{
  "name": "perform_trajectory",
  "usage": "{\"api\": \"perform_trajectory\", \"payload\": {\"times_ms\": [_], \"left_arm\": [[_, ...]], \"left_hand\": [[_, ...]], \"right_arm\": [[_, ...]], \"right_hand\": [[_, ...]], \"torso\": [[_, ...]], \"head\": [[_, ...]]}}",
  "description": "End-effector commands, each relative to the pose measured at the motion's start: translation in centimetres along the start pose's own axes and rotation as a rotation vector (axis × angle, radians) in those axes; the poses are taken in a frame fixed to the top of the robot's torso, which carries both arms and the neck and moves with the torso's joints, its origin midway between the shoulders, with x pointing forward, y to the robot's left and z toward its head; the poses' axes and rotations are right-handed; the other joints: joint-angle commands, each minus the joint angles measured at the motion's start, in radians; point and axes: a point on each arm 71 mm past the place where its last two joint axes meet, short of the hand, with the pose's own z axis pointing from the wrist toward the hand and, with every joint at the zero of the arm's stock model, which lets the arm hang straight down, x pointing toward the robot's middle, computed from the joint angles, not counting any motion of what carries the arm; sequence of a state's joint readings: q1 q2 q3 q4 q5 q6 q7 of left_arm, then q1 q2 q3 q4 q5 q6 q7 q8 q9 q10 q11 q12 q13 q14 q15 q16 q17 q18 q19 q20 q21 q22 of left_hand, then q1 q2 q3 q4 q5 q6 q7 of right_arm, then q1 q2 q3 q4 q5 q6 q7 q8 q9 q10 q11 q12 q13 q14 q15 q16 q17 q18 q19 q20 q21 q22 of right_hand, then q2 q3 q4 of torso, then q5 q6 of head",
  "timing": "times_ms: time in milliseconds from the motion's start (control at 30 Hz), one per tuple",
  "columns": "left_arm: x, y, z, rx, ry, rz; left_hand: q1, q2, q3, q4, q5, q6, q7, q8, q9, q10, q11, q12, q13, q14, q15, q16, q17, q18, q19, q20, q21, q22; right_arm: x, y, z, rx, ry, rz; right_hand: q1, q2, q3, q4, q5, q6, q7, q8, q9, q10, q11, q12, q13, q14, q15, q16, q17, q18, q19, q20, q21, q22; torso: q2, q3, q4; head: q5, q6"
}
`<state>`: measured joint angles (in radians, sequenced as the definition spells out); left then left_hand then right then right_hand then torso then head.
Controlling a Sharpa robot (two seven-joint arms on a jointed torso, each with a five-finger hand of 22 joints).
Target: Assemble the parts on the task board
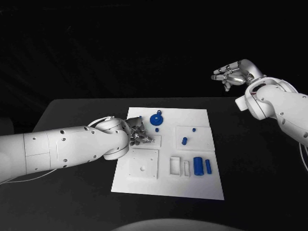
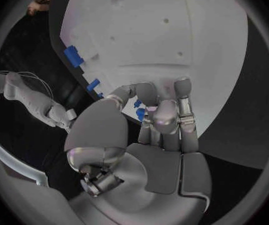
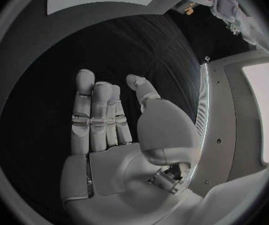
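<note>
I see the white board (image 1: 169, 159) lying in the middle of the black table (image 1: 265, 168), with blue pieces on it: a round disc with a knob (image 1: 157, 119) near the far edge, a small peg (image 1: 185, 140) standing mid-board, and two cylinders (image 1: 202, 166) lying side by side towards the near right. My left hand (image 1: 139, 134) hovers over the board's left part, fingers curled down towards it; in the left wrist view a small blue piece (image 2: 139, 112) sits at the fingertips (image 2: 182, 85), but I cannot tell whether it is gripped. My right hand (image 1: 232, 73) hovers well apart beyond the table's far right corner, fingers closed towards the thumb, holding nothing.
</note>
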<state>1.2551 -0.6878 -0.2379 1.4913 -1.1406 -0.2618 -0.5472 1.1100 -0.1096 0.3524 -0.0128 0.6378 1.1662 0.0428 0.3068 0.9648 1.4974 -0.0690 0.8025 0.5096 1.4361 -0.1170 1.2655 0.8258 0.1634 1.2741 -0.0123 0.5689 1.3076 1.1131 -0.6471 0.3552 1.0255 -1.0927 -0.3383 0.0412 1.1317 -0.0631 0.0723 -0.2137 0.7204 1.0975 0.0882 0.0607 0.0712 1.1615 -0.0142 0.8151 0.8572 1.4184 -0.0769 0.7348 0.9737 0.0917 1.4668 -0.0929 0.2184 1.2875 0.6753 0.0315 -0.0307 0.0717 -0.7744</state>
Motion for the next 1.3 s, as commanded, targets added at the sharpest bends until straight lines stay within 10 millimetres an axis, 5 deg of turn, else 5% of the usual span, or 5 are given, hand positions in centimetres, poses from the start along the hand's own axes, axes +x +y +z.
{"api": "perform_trajectory", "payload": {"times_ms": [33,433,500,933,1300], "left_arm": [[1.01,-0.27,0.02,0.001,0.061,0.032],[1.1,-0.41,0.08,0.002,0.072,0.038],[1.09,-0.39,0.1,0.003,0.073,0.037],[0.85,0.02,0.15,-0.005,0.063,0.028],[0.73,0.2,0.21,-0.006,0.056,0.032]], "left_hand": [[0.004,0.011,0.097,-0.096,-0.006,0.096,-0.095,-0.006,0.002,0.012,-0.032,0.002,-0.002,0.003,-0.004,-0.002,-0.003,0.009,-0.002,0.005,0.006,0.016],[-0.001,0.007,0.09,-0.086,-0.019,0.096,-0.096,-0.008,0.004,0.012,-0.031,0.002,-0.005,0.002,-0.003,-0.005,-0.007,0.009,-0.003,0.006,0.004,0.015],[0.002,0.011,0.08,-0.077,-0.094,0.098,-0.098,-0.009,0.004,0.012,-0.03,0.002,-0.005,0.001,-0.003,-0.007,-0.009,0.008,-0.004,0.007,0.002,0.014],[0.052,-0.072,-0.008,0.15,-0.229,0.112,-0.109,-0.019,0.017,0.013,-0.035,0.005,-0.013,-0.001,-0.006,-0.011,-0.018,0.002,0.005,0.008,-0.022,0.013],[0.059,-0.075,-0.014,0.172,-0.241,0.112,-0.109,-0.019,0.024,0.013,-0.035,0.006,-0.014,-0.001,-0.007,-0.011,-0.019,0.002,0.007,0.007,-0.025,0.014]], "right_arm": [[0.13,0.13,0.01,-0.009,0.016,0.001],[0.17,0.12,0.02,-0.008,0.019,0.001],[0.17,0.1,0.02,-0.008,0.019,0.001],[0.09,0.01,0.01,-0.006,0.017,0.0],[0.1,0.0,0.01,-0.005,0.018,0.0]], "right_hand": [[-0.01,0.001,0.004,0.0,0.003,-0.001,0.002,0.002,-0.001,-0.006,-0.001,0.0,-0.001,-0.001,0.0,-0.004,0.002,0.01,0.035,-0.002,0.001,-0.001],[-0.01,0.001,0.004,0.0,0.003,-0.001,0.002,0.002,-0.001,-0.006,-0.001,0.0,-0.001,-0.001,0.0,-0.004,0.002,0.01,0.035,-0.002,0.001,-0.001],[-0.01,0.001,0.004,0.0,0.003,-0.001,0.002,0.002,-0.001,-0.006,-0.001,0.0,-0.001,-0.001,0.0,-0.004,0.002,0.01,0.035,-0.002,0.001,-0.001],[-0.01,-0.001,0.005,0.002,0.003,-0.002,0.002,0.002,-0.001,-0.007,-0.001,-0.001,-0.002,-0.001,0.0,-0.004,0.002,0.011,0.034,-0.002,-0.001,-0.002],[-0.008,-0.001,0.005,0.001,0.003,-0.003,0.002,0.002,-0.001,-0.007,-0.001,-0.001,-0.002,-0.002,0.0,-0.004,0.002,0.011,0.034,-0.002,-0.003,-0.002]], "torso": [[0.0,-0.0001,-0.0001],[0.0,-0.001,0.001],[0.0,-0.001,0.0011],[-0.001,-0.0013,0.0011],[0.0,-0.001,0.0006]], "head": [[-0.002,-0.001],[-0.004,-0.001],[-0.004,-0.001],[-0.005,0.001],[-0.004,0.002]]}}
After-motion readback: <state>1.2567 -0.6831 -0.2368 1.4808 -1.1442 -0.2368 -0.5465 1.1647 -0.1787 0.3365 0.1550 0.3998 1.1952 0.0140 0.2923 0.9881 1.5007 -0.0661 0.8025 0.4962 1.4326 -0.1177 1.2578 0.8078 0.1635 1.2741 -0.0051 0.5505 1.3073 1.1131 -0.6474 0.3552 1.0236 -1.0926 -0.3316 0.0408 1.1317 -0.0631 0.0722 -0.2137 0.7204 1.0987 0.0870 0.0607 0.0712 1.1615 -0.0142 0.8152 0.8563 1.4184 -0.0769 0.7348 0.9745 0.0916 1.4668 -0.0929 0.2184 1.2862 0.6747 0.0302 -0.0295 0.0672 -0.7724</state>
